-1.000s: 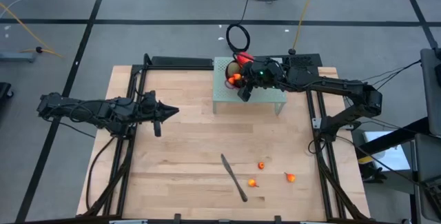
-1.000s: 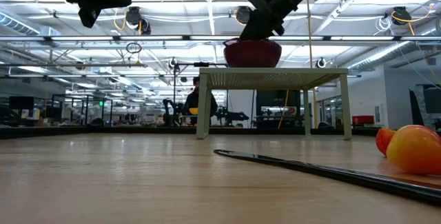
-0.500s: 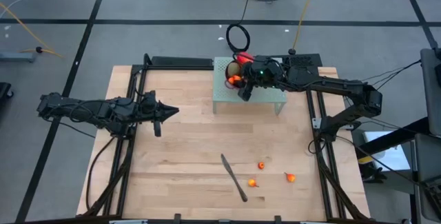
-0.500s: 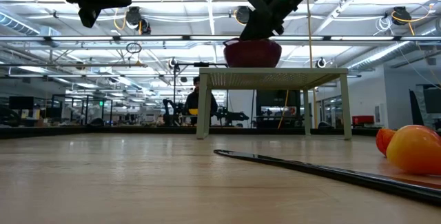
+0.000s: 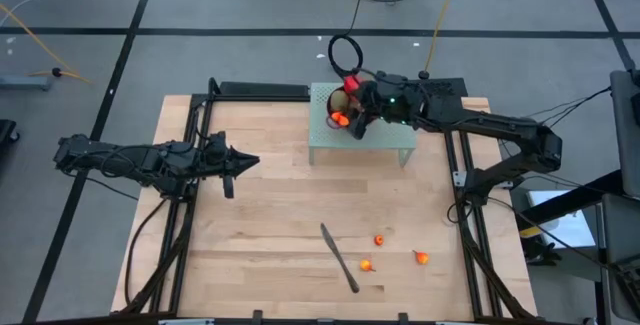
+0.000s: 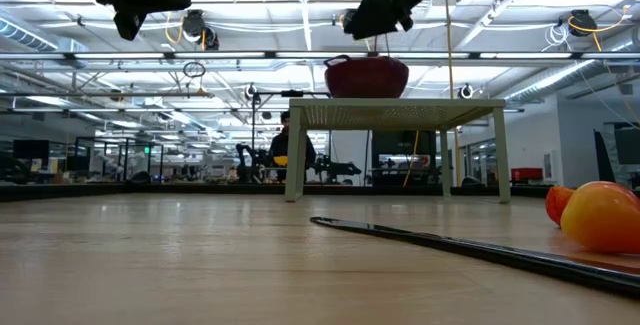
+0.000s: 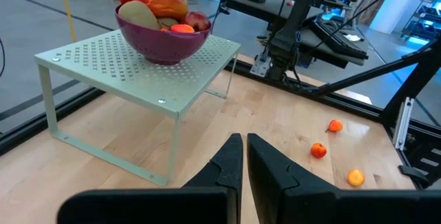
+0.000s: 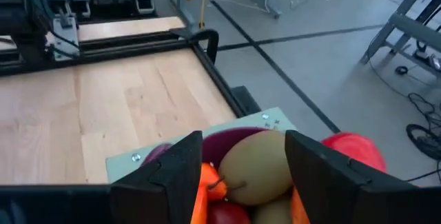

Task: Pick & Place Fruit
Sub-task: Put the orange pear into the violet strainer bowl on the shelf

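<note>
Purple bowl [image 7: 162,39], heaped with fruit [image 7: 150,5] on the perforated stand [image 7: 138,64]: right gripper [image 8: 241,176] fingers apart just above; a low pass could topple the mango; three orange pieces [image 5: 378,240] remain on table; left gripper [image 7: 244,165] together.

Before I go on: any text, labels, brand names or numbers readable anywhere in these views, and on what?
None can be read.
Purple bowl, its fruit and the perforated stand: no markings show.
Knife and the small orange-red fruits on the table: no markings show.
Both arms: no label shows, only a green light on the right arm.
Room behind the table in the low view: any signs there are too small to read.
</note>
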{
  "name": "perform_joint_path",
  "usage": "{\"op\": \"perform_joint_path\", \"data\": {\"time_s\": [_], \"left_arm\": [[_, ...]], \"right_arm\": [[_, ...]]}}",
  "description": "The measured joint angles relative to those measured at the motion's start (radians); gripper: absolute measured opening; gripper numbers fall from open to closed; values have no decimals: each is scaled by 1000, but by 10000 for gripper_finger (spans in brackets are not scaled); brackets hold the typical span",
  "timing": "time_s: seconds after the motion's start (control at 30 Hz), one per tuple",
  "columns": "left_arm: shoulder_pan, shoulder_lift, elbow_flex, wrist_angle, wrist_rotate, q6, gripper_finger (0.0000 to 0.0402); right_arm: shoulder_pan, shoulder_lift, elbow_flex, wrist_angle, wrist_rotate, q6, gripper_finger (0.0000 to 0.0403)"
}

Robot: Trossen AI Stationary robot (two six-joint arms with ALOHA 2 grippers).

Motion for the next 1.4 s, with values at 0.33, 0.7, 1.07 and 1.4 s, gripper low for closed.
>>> {"op": "perform_joint_path", "data": {"time_s": [0.33, 0.7, 1.07, 1.4], "left_arm": [[0, 0, 0, 0, 0, -1, 21], [0, 0, 0, 0, 0, 1, 21], [0, 0, 0, 0, 0, 8, 21], [0, 0, 0, 0, 0, 8, 21]], "right_arm": [[44, -80, 0, 0, 86, -53, 198], [165, -127, 0, 0, 132, -95, 165], [267, -132, 0, 0, 133, -59, 110], [358, -180, 0, -102, 127, 64, 51]]}}
